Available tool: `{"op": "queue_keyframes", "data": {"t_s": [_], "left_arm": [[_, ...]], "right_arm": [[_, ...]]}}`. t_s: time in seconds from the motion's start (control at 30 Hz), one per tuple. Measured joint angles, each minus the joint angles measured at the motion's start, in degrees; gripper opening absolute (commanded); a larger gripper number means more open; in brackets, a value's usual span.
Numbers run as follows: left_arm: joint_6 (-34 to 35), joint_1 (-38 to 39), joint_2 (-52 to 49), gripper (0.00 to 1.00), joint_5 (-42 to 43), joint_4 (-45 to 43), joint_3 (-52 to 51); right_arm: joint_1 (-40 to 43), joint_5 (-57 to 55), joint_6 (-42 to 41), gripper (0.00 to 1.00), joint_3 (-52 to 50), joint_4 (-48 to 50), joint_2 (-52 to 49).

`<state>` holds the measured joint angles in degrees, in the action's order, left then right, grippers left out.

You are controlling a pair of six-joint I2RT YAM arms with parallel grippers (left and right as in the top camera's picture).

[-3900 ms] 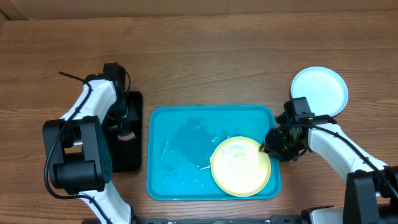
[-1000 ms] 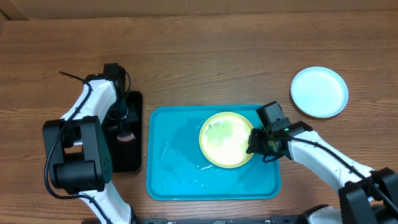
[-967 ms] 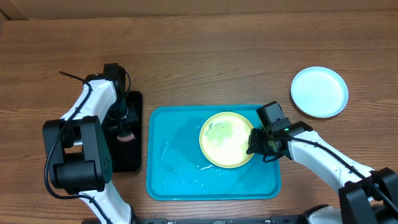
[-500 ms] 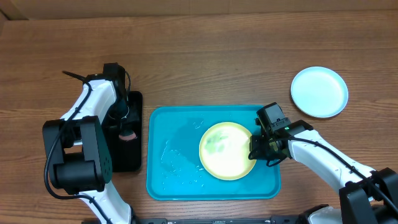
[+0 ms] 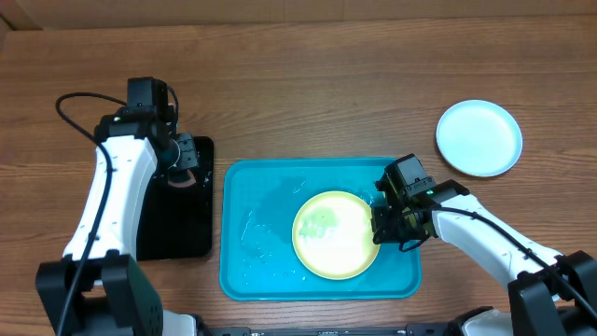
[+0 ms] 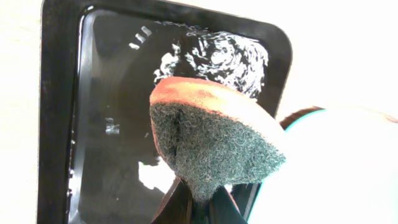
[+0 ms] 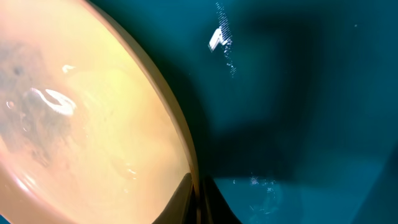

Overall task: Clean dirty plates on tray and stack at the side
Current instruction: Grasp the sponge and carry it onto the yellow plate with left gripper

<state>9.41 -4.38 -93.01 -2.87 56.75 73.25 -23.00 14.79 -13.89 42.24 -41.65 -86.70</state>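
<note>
Sponge (image 6: 214, 146) now up; 2 plates (image 5: 334, 233)

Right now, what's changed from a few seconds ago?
The right gripper, holding the yellow plate by its rim, slid it across the tray from near right to the far side, then back toward the middle. The left gripper lifted the sponge off the black tray. The pale blue plate stayed put.

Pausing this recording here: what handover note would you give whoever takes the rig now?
Left gripper: shut on the sponge, above the black tray.
Right gripper: shut on the rim of the yellow plate, which lies in the blue tray, green marks on it.
Done: pale blue plate on the table, right side.
To do: scrub the yellow plate and stack it there.
</note>
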Motion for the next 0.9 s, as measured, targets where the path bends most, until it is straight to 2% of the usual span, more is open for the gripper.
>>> {"op": "queue_keyframes", "data": {"t_s": [0.2,0.43,0.7,0.9], "left_arm": [[-3.67,1.88,0.11,0.04,5.2,0.44,0.02],[-8.41,12.09,0.11,0.04,11.61,-0.42,0.02],[-9.42,23.41,0.11,0.04,15.98,-3.54,0.02],[-8.94,28.0,-1.33,0.04,16.9,-5.09,0.02]], "right_arm": [[-0.02,0.04,1.99,0.04,2.49,-1.44,-1.73],[-0.26,2.32,4.66,0.04,4.22,0.87,-3.28],[-1.14,7.5,3.34,0.04,4.37,3.08,-5.11],[-1.14,8.96,1.97,0.04,4.39,3.08,-6.86]]}}
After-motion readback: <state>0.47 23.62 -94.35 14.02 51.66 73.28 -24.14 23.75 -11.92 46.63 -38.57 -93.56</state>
